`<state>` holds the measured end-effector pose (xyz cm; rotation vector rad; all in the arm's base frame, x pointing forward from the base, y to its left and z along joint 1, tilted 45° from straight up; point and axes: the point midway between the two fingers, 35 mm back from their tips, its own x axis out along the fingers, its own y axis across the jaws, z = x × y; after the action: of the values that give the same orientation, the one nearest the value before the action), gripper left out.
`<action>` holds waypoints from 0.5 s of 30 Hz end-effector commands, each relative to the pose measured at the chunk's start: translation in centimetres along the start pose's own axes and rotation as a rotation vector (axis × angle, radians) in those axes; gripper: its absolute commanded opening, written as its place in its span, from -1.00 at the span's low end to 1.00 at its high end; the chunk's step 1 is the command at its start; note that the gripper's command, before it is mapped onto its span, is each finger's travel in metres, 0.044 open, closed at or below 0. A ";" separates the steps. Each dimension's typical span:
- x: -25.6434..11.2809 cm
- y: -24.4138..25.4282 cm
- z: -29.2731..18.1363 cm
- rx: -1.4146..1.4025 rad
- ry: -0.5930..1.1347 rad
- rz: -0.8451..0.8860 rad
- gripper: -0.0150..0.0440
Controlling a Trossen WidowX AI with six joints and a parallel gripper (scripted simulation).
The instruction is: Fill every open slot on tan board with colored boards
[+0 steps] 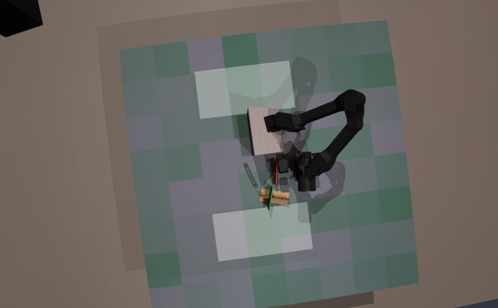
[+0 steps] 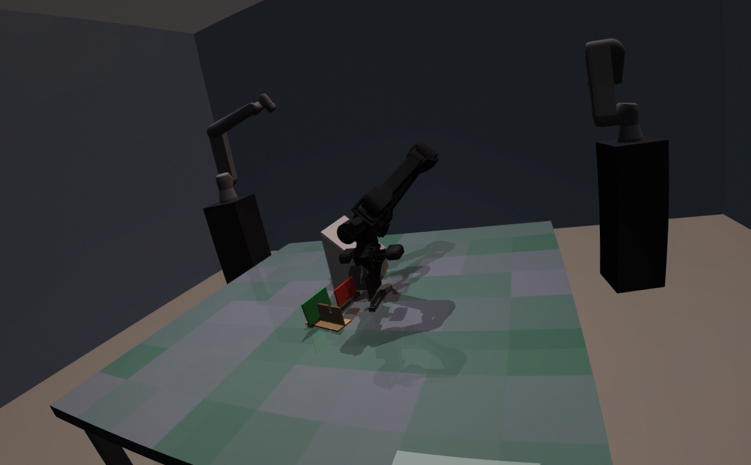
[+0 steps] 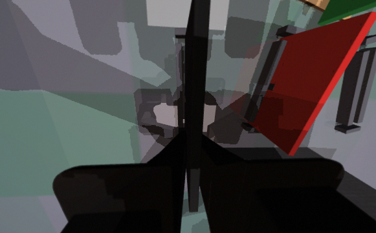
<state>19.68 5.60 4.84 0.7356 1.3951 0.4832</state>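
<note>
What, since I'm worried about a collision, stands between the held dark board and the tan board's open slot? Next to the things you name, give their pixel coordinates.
Nothing visible stands squarely between the dark board [image 2: 372,284] [image 3: 197,81] and the tan board [image 1: 280,197] [image 2: 337,315]. The red board [image 1: 276,174] [image 2: 345,291] [image 3: 310,81] stands upright beside that route, so it might get brushed.

Tbl top [image 1: 189,161] [image 2: 452,347]: grn/grey/lilac patchwork. Bd in slot [image 1: 270,198] [image 2: 312,307] [image 3: 353,10]: grn. Arm [image 1: 319,111] [image 2: 398,182]: blk.

Tan board [image 1: 281,197] [image 2: 330,314] upright on its flat base, green board [image 1: 270,198] [image 2: 315,306] [image 3: 353,11] crosswise in it, one slot open; red board [image 1: 276,173] [image 2: 345,291] [image 3: 317,68] on edge in its holder [image 3: 266,79], dark board [image 2: 372,283] [image 3: 197,84] upright, gripped, over another holder [image 2: 376,301] [image 3: 179,58].
</note>
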 end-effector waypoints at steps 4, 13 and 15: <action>-1.8 0.1 0.3 -0.016 -0.013 -0.007 -0.49; -4.0 0.1 0.3 -0.016 -0.013 -0.008 -0.49; -4.5 0.1 0.3 -0.016 -0.013 -0.008 -0.49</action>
<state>19.25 3.08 7.50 0.7330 1.3887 0.4838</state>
